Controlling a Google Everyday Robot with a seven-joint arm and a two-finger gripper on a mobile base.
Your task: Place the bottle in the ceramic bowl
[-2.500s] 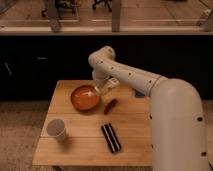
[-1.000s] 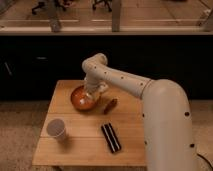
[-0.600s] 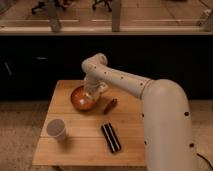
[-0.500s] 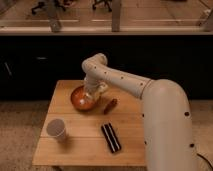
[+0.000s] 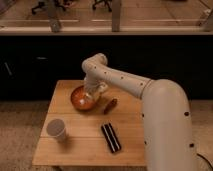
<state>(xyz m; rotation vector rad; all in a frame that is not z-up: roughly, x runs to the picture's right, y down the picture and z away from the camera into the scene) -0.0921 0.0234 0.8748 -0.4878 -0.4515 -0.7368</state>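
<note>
My hand (image 5: 93,93) hangs low over the right side of the bowl (image 5: 78,99) on the counter (image 5: 80,146), so the bottle (image 5: 98,89), seemingly the pale shape there, would land inside; whether I grip it I cannot tell.

- No text, label, brand, number or sign can be read on any surface shown.
- The gripper (image 5: 93,93) is seen low over the right side of the ceramic bowl (image 5: 76,102). No marking can be made out on either.
</note>
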